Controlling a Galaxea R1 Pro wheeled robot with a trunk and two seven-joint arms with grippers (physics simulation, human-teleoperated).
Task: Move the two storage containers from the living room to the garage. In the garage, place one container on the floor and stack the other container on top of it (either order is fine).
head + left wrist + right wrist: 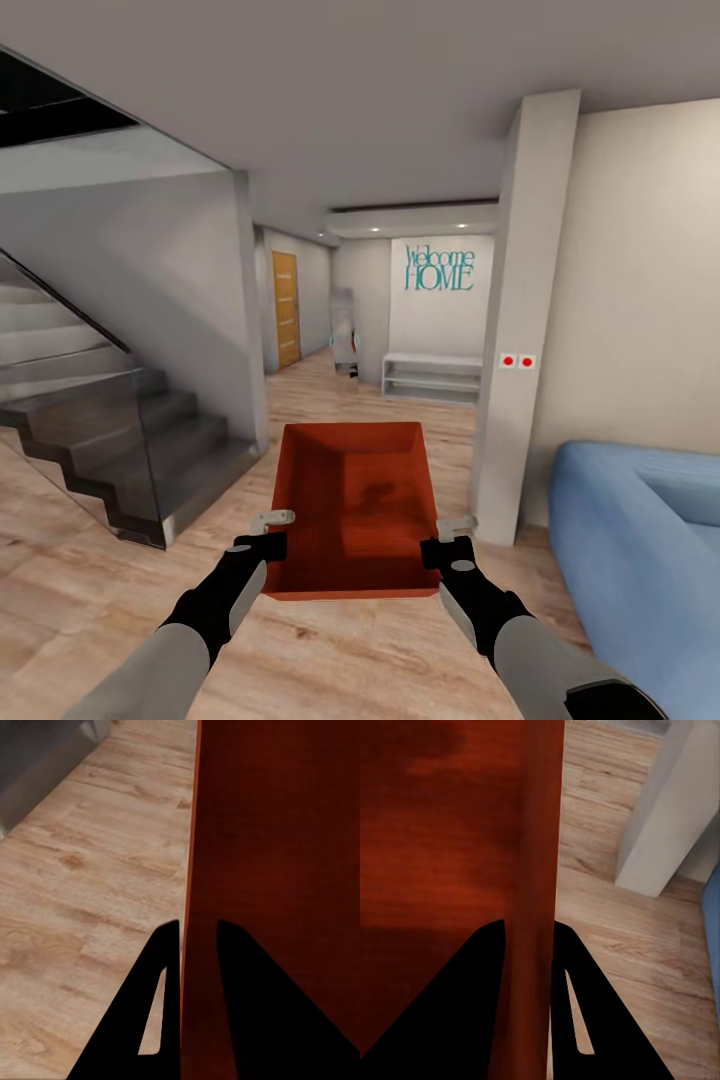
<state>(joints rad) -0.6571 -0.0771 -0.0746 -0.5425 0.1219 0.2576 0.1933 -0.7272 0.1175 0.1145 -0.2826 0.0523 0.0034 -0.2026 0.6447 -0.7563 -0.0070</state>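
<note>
On your left the stairs [120, 440] climb behind glass. Your left gripper [268, 535] is clamped on the bin's [352, 505] left wall near its close corner; at the wrist, one finger [161, 975] sits outside that wall, the other inside. The bin hangs level between your arms, above the wood floor [100, 600], its long axis running straight away from you toward the hallway [320, 385]. Your right gripper [448, 538] pinches the right wall the same way. Both arms are equally near, so the carry turns on keeping them parallel. The pillar [520, 330] and sofa [640, 560] stand to your right; the gap ahead looks passable.
</note>
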